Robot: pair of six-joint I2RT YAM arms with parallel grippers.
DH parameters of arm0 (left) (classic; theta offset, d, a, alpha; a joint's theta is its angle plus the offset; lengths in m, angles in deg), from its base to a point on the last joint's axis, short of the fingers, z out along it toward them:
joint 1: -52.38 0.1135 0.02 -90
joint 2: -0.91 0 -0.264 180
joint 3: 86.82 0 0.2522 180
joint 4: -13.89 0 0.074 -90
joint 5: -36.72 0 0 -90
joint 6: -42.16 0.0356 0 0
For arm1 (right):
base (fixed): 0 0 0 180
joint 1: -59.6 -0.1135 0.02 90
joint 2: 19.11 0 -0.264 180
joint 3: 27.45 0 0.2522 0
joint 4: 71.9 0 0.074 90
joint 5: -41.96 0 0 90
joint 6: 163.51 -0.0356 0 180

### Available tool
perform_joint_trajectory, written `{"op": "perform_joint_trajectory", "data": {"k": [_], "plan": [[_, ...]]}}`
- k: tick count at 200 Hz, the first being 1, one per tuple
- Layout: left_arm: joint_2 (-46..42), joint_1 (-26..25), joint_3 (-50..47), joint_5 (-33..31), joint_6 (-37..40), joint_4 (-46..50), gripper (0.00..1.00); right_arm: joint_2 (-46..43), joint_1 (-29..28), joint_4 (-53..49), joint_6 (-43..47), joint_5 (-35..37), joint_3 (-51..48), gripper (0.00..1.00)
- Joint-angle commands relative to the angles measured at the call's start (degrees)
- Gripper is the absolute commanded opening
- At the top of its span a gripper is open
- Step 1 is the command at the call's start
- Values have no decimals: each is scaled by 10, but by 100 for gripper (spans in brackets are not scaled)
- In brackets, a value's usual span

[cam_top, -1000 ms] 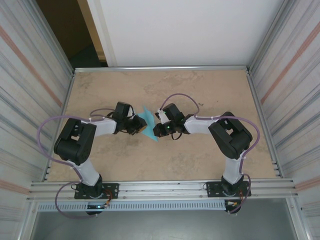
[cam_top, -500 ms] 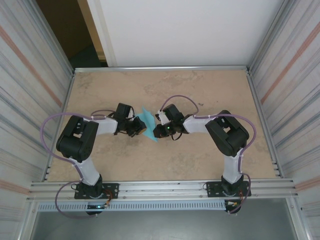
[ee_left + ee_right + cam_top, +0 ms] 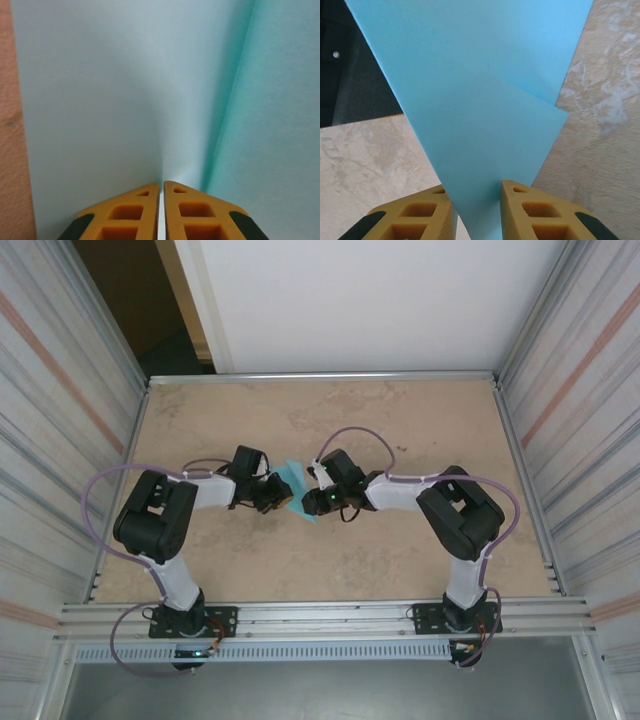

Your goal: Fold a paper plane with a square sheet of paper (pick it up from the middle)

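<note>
The square sheet of paper [image 3: 296, 480] is light blue and folded into a narrow pointed triangle like a paper plane. It hangs just above the table centre, between my two grippers. My left gripper [image 3: 283, 493] is shut on one thin edge; in the left wrist view its orange fingertips [image 3: 161, 184] pinch the pale paper [image 3: 125, 90] beside a lengthwise crease. My right gripper [image 3: 312, 502] meets the paper from the right. In the right wrist view its jaws [image 3: 475, 186] stand apart around the paper's pointed end [image 3: 475, 90], which shows an overlapping folded layer.
The beige marbled table [image 3: 400, 430] spreads bare on all sides of the grippers. Metal rails edge it and corrugated walls [image 3: 580, 440] close in left and right. A white panel stands behind the far edge.
My right gripper's jaws have parted around the paper. My left gripper has just closed its pinch and has barely moved.
</note>
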Motion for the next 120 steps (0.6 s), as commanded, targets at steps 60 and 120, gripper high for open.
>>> {"op": "perform_joint_trajectory", "data": {"k": [60,120], "plan": [[16,-1,2,-8,11,26,12,-13,-19,-24,29,62,18,22],[20,-1,1,-6,10,24,12,-9,-21,-17,37,41,22,22]]}}
